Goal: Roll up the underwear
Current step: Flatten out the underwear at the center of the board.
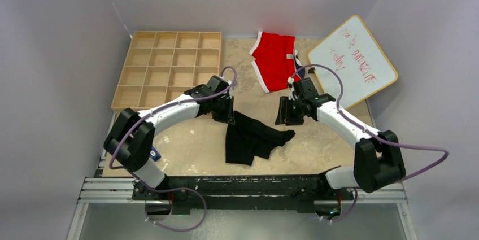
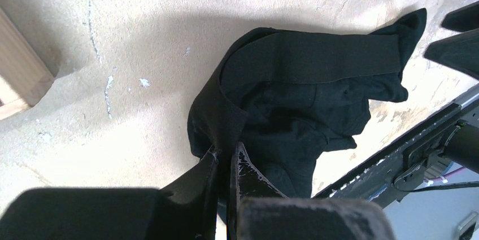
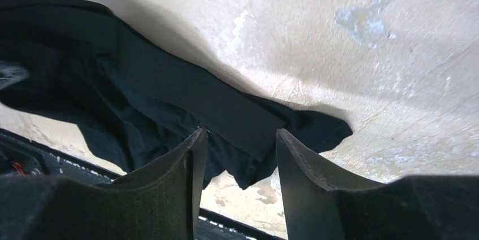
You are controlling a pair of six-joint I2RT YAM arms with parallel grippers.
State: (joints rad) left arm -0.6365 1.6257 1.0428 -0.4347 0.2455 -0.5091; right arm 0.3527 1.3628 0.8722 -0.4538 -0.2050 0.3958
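The black underwear (image 1: 252, 138) lies crumpled on the tan table, a little in front of the middle. Its broad waistband (image 2: 316, 56) runs across the top of the heap. My left gripper (image 1: 225, 117) is at the garment's upper left corner. In the left wrist view this left gripper (image 2: 229, 152) is shut on a fold of the underwear (image 2: 294, 104). My right gripper (image 1: 284, 118) hovers over the garment's right tip. Its jaws (image 3: 240, 135) stand open, with the end of the waistband (image 3: 226, 110) lying just beyond them and nothing pinched.
A wooden grid tray (image 1: 169, 68) sits at the back left; its corner (image 2: 17, 76) shows in the left wrist view. Red briefs with white trim (image 1: 274, 59) and a tilted whiteboard (image 1: 353, 59) lie at the back right. A metal rail (image 1: 243, 186) runs along the near edge.
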